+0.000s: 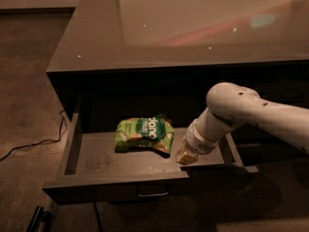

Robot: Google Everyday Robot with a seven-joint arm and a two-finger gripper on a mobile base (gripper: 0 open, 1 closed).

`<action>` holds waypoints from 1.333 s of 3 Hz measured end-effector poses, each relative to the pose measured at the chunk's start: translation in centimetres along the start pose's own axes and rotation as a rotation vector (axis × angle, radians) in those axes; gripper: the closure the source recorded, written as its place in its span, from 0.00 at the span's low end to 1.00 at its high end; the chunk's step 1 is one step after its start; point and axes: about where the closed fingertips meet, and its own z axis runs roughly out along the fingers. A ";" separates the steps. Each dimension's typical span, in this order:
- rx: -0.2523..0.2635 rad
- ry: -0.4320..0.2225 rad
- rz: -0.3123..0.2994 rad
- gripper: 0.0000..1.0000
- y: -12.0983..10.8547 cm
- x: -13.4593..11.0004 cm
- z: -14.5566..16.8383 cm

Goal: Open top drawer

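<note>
The top drawer [99, 162] stands pulled out from the dark cabinet, its grey inner floor showing. Its flat front [96, 191] carries a small metal loop handle [153, 193] at the centre. My gripper [186, 156] is inside the drawer at the right, low over the floor, just behind the front panel. The white arm [251, 112] reaches in from the right. A green snack bag [144, 133] lies on the drawer floor just left of the gripper.
The glossy cabinet top [193, 28] overhangs the back of the drawer. A thin cable [29, 145] runs over the carpet on the left. A dark bar-shaped object [38, 219] lies at the lower left. The drawer's right side wall [231, 149] is close to my arm.
</note>
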 end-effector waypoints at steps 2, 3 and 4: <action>0.000 0.000 0.000 0.35 0.0 0.0 0.0; 0.000 0.000 0.000 0.12 0.0 0.0 0.0; 0.000 0.000 0.000 0.00 0.0 0.0 0.0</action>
